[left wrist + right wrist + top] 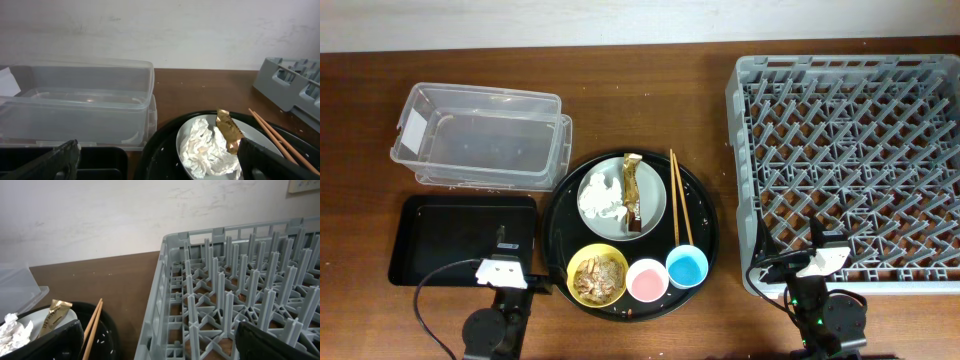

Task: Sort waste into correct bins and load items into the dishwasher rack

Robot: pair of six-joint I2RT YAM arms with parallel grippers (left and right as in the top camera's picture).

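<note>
Left gripper (158, 161) gapes empty, tissue (206, 149) just ahead; right gripper (160, 347) likewise, seemingly at rack (240, 300) edge.

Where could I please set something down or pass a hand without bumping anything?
Bare wood lies between the round black tray and the dishwasher rack, and behind the tray, between clear tub and rack. The tub, shallow black tray and rack hold nothing. The round tray is crowded: plate, bowl, pink cup, blue cup, chopsticks.

Overhead looks down; low wrist views share the plate (257, 139).
</note>
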